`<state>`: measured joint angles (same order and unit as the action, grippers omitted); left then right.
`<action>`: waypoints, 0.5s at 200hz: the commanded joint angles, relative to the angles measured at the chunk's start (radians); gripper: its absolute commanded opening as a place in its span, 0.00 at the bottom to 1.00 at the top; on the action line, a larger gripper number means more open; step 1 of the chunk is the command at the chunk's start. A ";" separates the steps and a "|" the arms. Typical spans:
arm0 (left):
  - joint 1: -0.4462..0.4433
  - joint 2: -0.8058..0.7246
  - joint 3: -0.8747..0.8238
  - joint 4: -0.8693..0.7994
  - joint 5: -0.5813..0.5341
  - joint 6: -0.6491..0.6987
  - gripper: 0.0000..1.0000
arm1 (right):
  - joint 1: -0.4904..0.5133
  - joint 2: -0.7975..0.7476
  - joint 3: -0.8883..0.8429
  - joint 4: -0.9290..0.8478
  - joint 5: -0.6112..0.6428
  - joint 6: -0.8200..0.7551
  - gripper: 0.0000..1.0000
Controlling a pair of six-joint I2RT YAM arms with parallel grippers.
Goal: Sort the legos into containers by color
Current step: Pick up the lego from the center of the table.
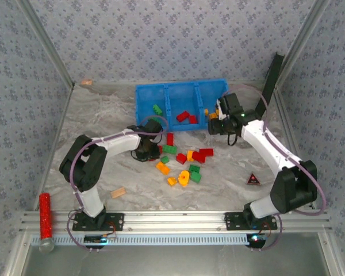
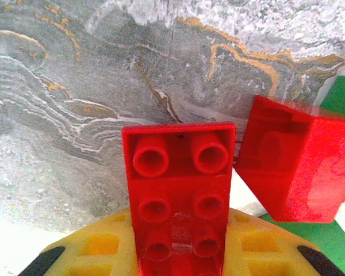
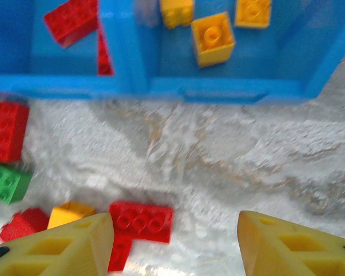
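The left gripper (image 2: 178,238) has its yellow fingers (image 2: 95,250) closed against the two long sides of a red brick (image 2: 178,172), studs facing the wrist camera. The brick juts well past the fingertips, so the hold is on its near end alone. I cannot tell whether it has left the marbled table (image 2: 75,86).

Just to this gripper's right, a second red brick (image 2: 293,167) lies tipped on an edge, its corner very near the held one, with a green brick (image 2: 339,98) beyond it. The blue tray (image 1: 181,91) sits farther out from the gripper, and its middle compartment already holds red pieces (image 1: 187,118).

The right gripper (image 3: 175,230) is spread wide and carries nothing. It hangs just short of the tray's front wall. Yellow bricks (image 3: 213,37) lie in the compartment ahead of it, and a loose red brick (image 3: 141,221) lies by its left finger.

Risks, as I judge them:
- An end-only pinch may let the brick pivot or slip during the carry.
- The tipped neighbour could be nudged or dragged along if the lift is not straight up.
- The route to the middle compartment passes close to the right gripper (the likeliest trouble, I think), so the two arms may crowd each other.
- A release off-centre could bounce the brick into the green or yellow section.
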<state>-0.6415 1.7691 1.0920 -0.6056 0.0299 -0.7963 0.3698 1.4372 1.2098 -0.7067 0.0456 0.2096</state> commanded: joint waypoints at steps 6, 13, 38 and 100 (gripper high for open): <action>0.005 -0.076 0.051 -0.145 -0.001 0.052 0.16 | 0.085 -0.089 -0.107 -0.034 -0.043 0.010 0.61; 0.005 -0.090 0.077 -0.170 -0.003 0.064 0.16 | 0.106 -0.109 -0.137 -0.026 -0.048 0.007 0.62; 0.003 -0.121 0.193 -0.232 -0.005 0.098 0.16 | 0.149 -0.149 -0.207 -0.027 -0.099 0.084 0.63; -0.022 0.002 0.531 -0.196 -0.019 0.152 0.15 | 0.317 -0.309 -0.347 0.018 -0.123 0.689 0.63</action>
<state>-0.6476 1.7035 1.5105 -0.8032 0.0265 -0.6888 0.6304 1.2076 0.9100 -0.7048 -0.0628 0.5896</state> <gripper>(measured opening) 0.272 0.631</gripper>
